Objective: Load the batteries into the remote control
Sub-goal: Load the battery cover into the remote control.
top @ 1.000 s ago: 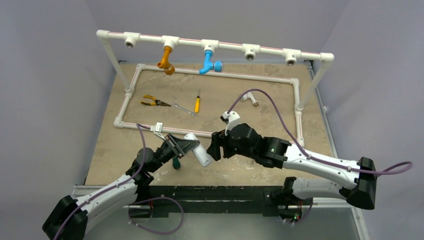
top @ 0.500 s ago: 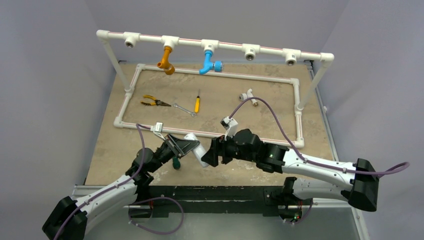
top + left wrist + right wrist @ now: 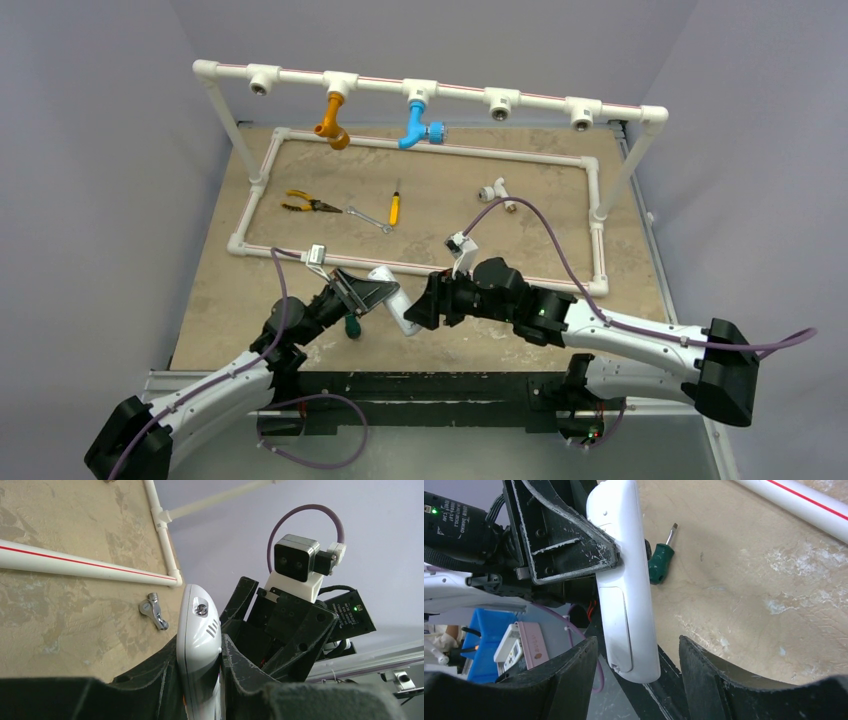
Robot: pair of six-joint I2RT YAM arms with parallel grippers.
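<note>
The white remote control is held off the table near the front edge, with its back cover facing the right wrist camera. My left gripper is shut on its upper part, with the fingers pressing both sides. My right gripper is open. Its jaws stand either side of the remote's lower end with gaps on both sides. The batteries are not in view.
A green-handled screwdriver lies under the remote. A metal fitting lies by the white pipe frame. Pliers, a wrench, a yellow screwdriver and a white T-fitting lie inside the frame.
My right gripper has moved slightly left and back, closing in round the remote's end. The left gripper and the remote have stayed put.
</note>
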